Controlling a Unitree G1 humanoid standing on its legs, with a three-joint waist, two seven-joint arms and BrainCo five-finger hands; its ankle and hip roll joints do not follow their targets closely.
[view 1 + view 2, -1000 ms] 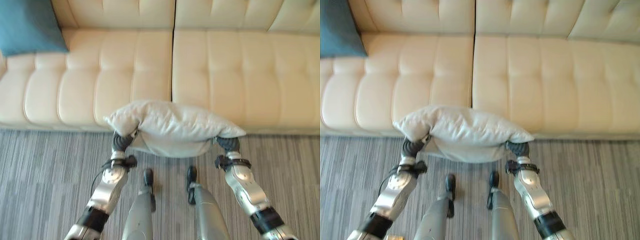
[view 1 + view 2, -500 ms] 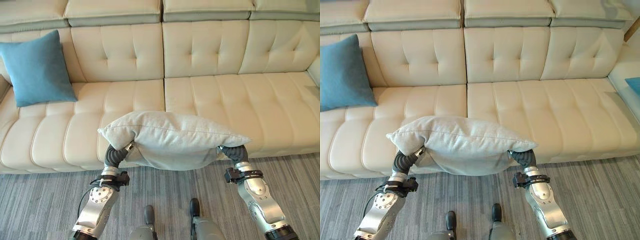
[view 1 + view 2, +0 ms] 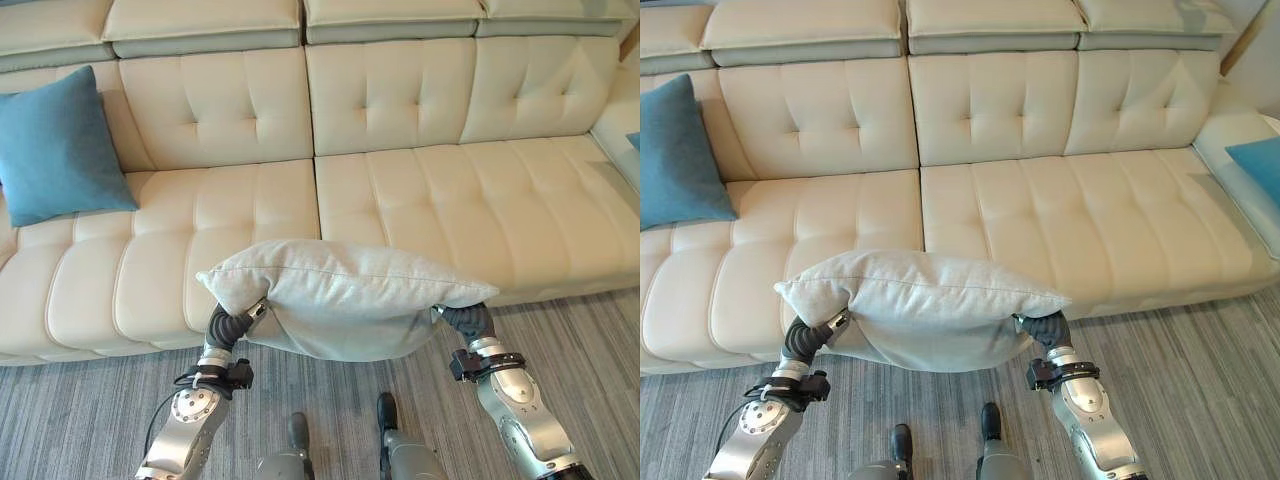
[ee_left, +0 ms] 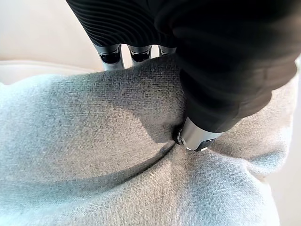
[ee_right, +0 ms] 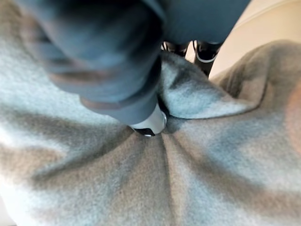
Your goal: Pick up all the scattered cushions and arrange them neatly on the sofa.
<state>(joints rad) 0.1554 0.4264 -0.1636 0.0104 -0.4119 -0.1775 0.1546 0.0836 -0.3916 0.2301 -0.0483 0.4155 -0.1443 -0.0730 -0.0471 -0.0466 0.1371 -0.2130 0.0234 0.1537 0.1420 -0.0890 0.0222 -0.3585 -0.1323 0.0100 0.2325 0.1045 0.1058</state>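
Before the sofa (image 3: 420,200), both hands' fingers still pinch the grey cushion (image 3: 340,300), now raised higher.

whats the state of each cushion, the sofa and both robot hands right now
grey cushion: held off the floor in front of the sofa, gripped at both ends
left robot hand: pinching the grey cushion
right robot hand: pinching the grey cushion
blue cushion: propped against the backrest at the sofa's left end
second blue cushion: lying at the sofa's right end
sofa: middle seats bare
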